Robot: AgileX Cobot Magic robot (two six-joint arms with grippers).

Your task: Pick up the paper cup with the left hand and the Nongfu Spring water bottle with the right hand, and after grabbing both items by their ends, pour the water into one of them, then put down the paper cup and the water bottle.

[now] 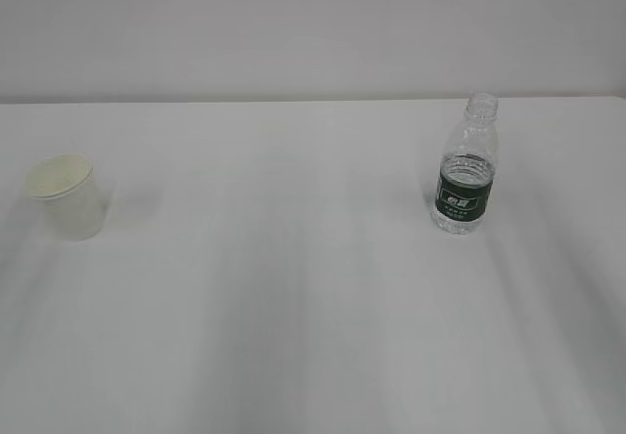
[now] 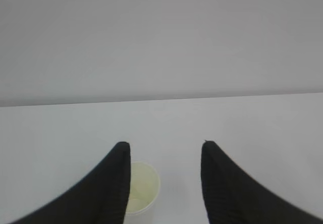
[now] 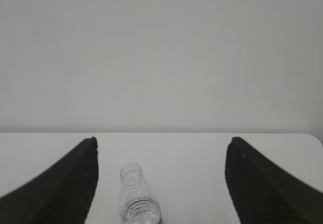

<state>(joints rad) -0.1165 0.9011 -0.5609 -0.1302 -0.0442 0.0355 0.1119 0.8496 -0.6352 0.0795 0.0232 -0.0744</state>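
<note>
Exterior view: paper cup (image 1: 66,195) stands upright at far left of the white table (image 1: 293,307); Nongfu Spring water bottle (image 1: 466,168) stands upright, uncapped, at right, well apart from the cup. Some water (image 1: 460,217) is visible low in the bottle. Neither arm appears in this view.

Left wrist view: left hand gripper (image 2: 164,146) shows only its two black fingers (image 2: 108,188), spread apart with nothing between them. The cup (image 2: 141,188) sits below, partly hidden behind the left finger; pale cream inside visible. There is no contact between finger and cup.

Right wrist view: right hand gripper (image 3: 162,142) has its fingers (image 3: 262,183) set wide apart, empty. The bottle (image 3: 137,196) stands on the table between them, nearer the left finger, its open mouth visible; the label is cut off at the frame edge.
</note>
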